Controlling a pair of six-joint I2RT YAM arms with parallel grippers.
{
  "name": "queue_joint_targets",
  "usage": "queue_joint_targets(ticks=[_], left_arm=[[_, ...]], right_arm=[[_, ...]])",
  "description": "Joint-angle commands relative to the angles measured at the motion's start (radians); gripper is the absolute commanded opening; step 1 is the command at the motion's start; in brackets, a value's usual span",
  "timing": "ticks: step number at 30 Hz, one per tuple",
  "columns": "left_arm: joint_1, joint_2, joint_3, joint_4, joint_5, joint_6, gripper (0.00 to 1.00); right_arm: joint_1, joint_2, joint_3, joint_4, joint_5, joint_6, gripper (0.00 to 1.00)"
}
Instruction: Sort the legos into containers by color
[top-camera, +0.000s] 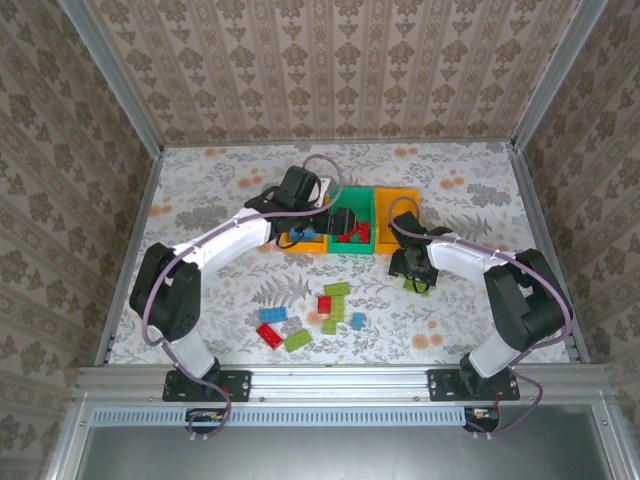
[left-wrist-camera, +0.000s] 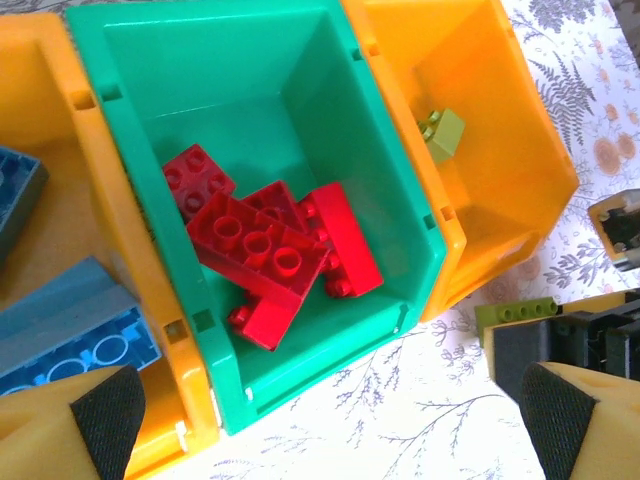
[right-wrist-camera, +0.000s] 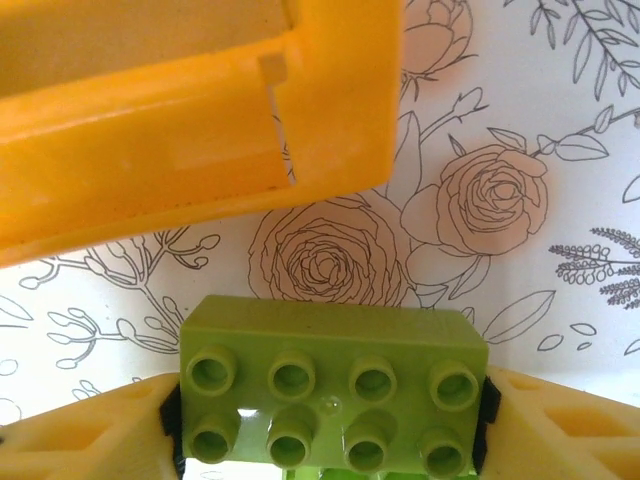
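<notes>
Item 1. Left claw (left-wrist-camera: 335, 420): released, pads wide apart, hanging over the near edge of the bins with nothing between them. We judge it has nothing to drop into the row.

Item 2. Left orange bin (left-wrist-camera: 50, 110): holds blue legos (left-wrist-camera: 70, 335), so blue is collected here.

Item 3. Green bin (left-wrist-camera: 230, 30): holds a heap of red legos (left-wrist-camera: 265, 250), lying tilted across one another.

Item 4. Right orange bin (left-wrist-camera: 500, 140): one small green lego (left-wrist-camera: 445, 132) rests against its wall, which marks it as the green bin by content.

Item 5. Right claw (right-wrist-camera: 330, 400): clenched on a light green brick (right-wrist-camera: 330, 345), a pad against each short end. The brick's studs face up, and its long axis runs from finger to finger. It sits just outside the right orange bin's near corner. We cannot tell whether it is lifted off the surface (right-wrist-camera: 560, 150).

Item 6. Loose legos (top-camera: 320, 315): red, blue and green, unsorted between the arms.
</notes>
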Motion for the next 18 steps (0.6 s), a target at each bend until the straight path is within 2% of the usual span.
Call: queue_joint_targets(ticks=[1,4,12,16,18], left_arm=[[0.003,-0.047,-0.029,0.021,-0.029,0.002,1.00],[0.006,-0.063,-0.050,0.016,-0.039,0.006,1.00],[0.007,-0.090,-0.100,-0.019,-0.075,0.020,1.00],[0.007,-0.093,-0.120,-0.023,-0.079,0.015,1.00],[0.007,-0.094,-0.130,-0.023,-0.078,0.009,1.00]], right_arm=[[-0.003,-0.011,0.024,-0.013,0.006,-0.016,0.62],[-0.002,-0.055,0.020,-0.028,0.017,-0.022,0.56],[-0.003,-0.237,0.087,-0.098,0.040,-0.075,0.56],[-0.016,-0.216,0.166,-0.103,0.041,-0.120,0.58],[-0.025,-0.137,0.221,-0.103,0.039,-0.139,0.59]])
